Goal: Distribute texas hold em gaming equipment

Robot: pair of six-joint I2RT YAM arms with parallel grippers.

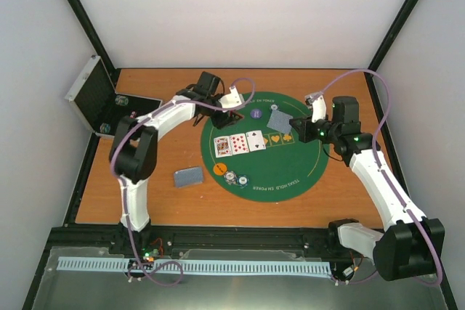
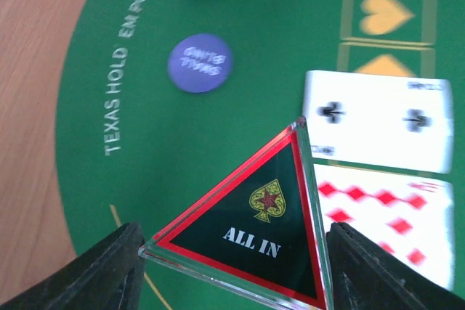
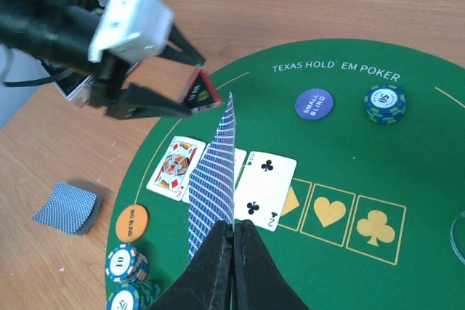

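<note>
step: dealing out triangle (image 2: 254, 215) and card (image 3: 214, 179)
left gripper (image 2: 243, 270): clamping triangle, hovering at mat's (image 3: 349, 157) 10 o'clock
right gripper (image 3: 234, 234): pinching card, at 1 o'clock
next: probably calling for lowering each flat, then releasing

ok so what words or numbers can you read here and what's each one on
"ALL IN": red-edged triangle
"TEXAS HOLD' EM POKER": green mat
"SMALL BLIND": purple chip
"BIG BLIND": orange chip
"10": white-rimmed chip stack
"2": clubs card
"50": blue-green chip stack
Too blurred: corners of the other cards.
</note>
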